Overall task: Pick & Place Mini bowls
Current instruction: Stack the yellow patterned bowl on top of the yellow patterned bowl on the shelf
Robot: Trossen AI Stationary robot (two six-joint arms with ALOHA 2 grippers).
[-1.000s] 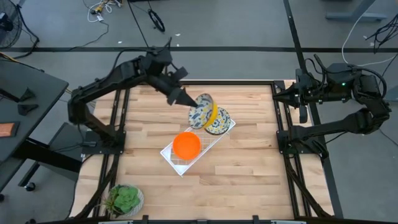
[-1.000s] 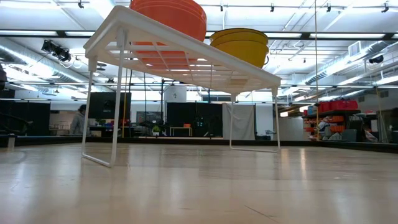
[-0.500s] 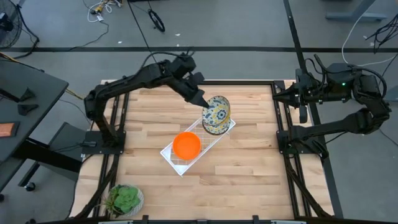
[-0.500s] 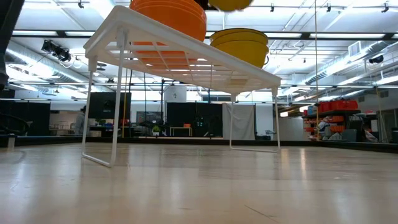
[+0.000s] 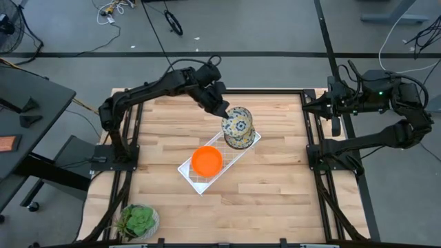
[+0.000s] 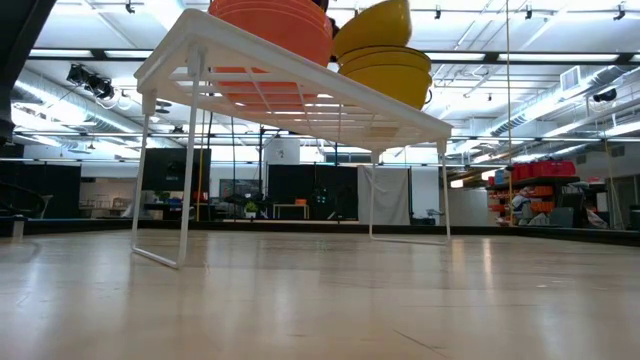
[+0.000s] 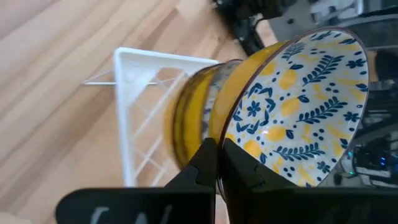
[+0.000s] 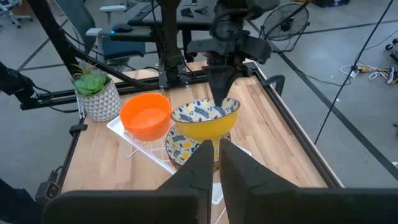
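Butcher-block worktop [image 5: 275,193] carries a white wire grid rack [image 5: 191,169] at its centre. Over the rack's far end, the left gripper [image 5: 223,112] pinches the rim of a yellow-sided, blue-and-yellow floral mini bowl [image 5: 239,125], tilted above a stack of matching bowls [image 8: 186,147]. Plain orange bowls [image 5: 207,160] sit nearer. Likely rigid, glazed, slippery, chip-prone; the rim suits gripping. The right gripper [image 8: 212,163] waits clenched by the right edge.

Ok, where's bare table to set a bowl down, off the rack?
Bare wood lies between the white wire rack and the right arm's frame, and front of the rack beside the potted green plant. The rack is crowded: orange bowls, floral stack, left end effector holding a floral bowl.
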